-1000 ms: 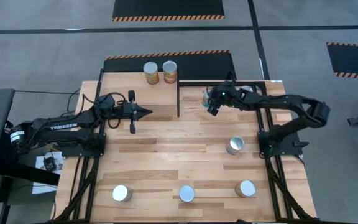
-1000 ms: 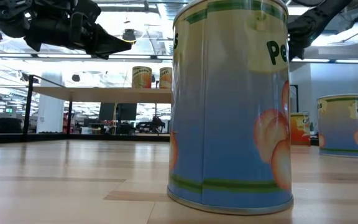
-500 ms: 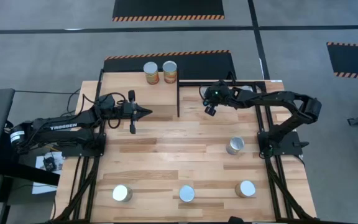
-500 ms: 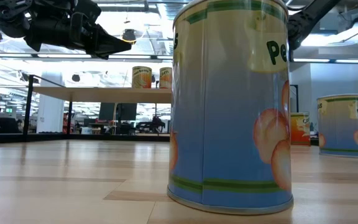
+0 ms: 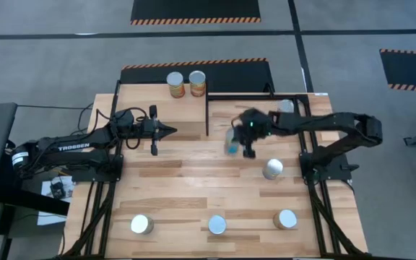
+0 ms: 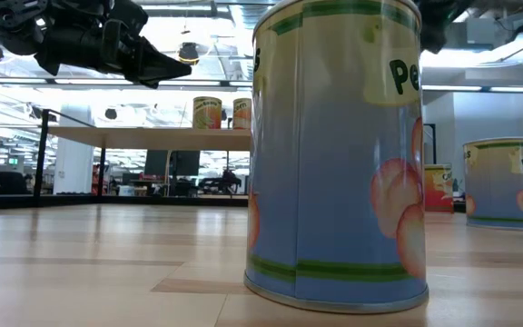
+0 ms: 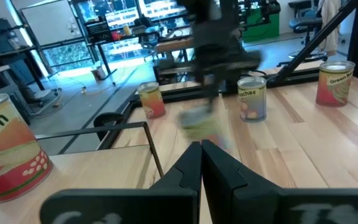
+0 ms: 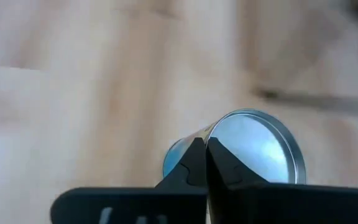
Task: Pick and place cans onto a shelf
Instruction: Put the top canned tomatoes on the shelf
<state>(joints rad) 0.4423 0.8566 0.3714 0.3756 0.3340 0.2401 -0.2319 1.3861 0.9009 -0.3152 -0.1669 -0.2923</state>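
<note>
Cans: two on shelf, rest on table. Right gripper clenched empty — blurred can just beside, at nine o'clock, apparently missed. Next: reopen, re-grasp. Left gripper clenched, idle.

- The high view looks straight down, far enough off to take in the whole surface and the floor around it.
- The low view sits at surface level, facing level into the room, with one can very near, filling mid-frame.
- The left wrist view looks forward over the left gripper at the frame's bottom.
- The right wrist view looks close down past the right gripper.
- The shelf at the high view's top centre shows in the low view too.
</note>
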